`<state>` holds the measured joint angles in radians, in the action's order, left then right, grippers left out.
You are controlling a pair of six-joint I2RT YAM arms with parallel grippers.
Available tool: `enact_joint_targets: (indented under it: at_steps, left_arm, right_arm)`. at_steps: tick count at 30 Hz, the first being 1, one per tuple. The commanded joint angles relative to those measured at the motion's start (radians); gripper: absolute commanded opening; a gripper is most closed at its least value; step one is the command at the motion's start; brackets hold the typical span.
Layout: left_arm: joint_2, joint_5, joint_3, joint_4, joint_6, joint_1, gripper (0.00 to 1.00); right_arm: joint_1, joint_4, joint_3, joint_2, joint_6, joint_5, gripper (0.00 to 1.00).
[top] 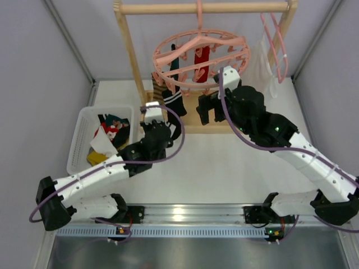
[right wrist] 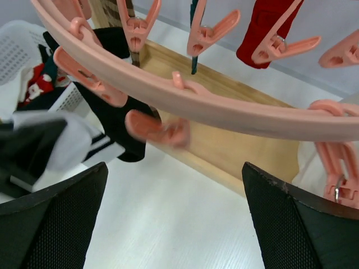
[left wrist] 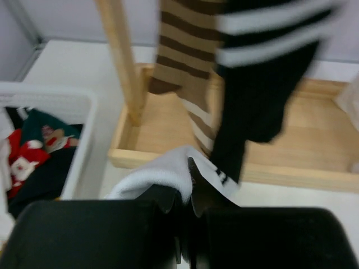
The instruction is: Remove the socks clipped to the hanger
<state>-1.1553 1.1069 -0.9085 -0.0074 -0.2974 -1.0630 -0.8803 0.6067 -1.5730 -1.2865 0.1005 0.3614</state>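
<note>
White table (top: 213,168) fills mid-frame; left end effector (left wrist: 185,188) pinches a white sock (left wrist: 160,168); right end effector (right wrist: 174,174), wide beneath the hanger (right wrist: 224,109), could bump it swinging.

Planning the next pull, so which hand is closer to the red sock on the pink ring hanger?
Right. The right hand sits open below the hanger, the red sock hanging just above it. The left hand is farther left, shut on a white sock.

Pink ring hanger (top: 202,35), red sock (top: 202,57), teal sock (top: 175,66), blk striped sock (top: 175,102) clipped, dangling.
</note>
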Motion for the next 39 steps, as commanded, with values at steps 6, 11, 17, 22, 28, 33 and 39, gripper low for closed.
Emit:
enact_joint_targets:
  at_steps: [6,11,17,22,28,33,39]
  left_arm:
    - [0.138,-0.204,-0.134,-0.43,-0.215,0.424,0.0]
    - [0.066,-0.366,-0.257,-0.506,-0.223,0.682,0.0]
    - [-0.059,-0.536,-0.319,-0.514,-0.235,0.984,0.0]
    - [-0.127,-0.556,-0.302,-0.511,-0.272,1.006,0.0]
    - [-0.162,-0.576,-0.294,-0.513,-0.301,1.049,0.0]
    - [-0.173,-0.63,-0.236,-0.51,-0.35,1.144,0.05]
    - [-0.211,-0.659,-0.21,-0.506,-0.39,1.181,0.05]
  right_arm:
    - [0.01,-0.111,0.224,0.295,0.087,-0.073,1.0]
    - [0.009,-0.12,0.323,0.401,0.107,-0.068,0.99]
    - [0.01,-0.11,0.36,0.452,0.108,-0.061,0.99]
    - [0.01,-0.107,0.337,0.403,0.07,-0.044,0.99]
    - [0.01,-0.087,0.242,0.32,0.039,-0.084,1.0]
    - [0.01,-0.079,0.211,0.338,0.035,-0.154,0.99]
    - [0.02,-0.073,0.209,0.314,-0.01,-0.101,0.99]
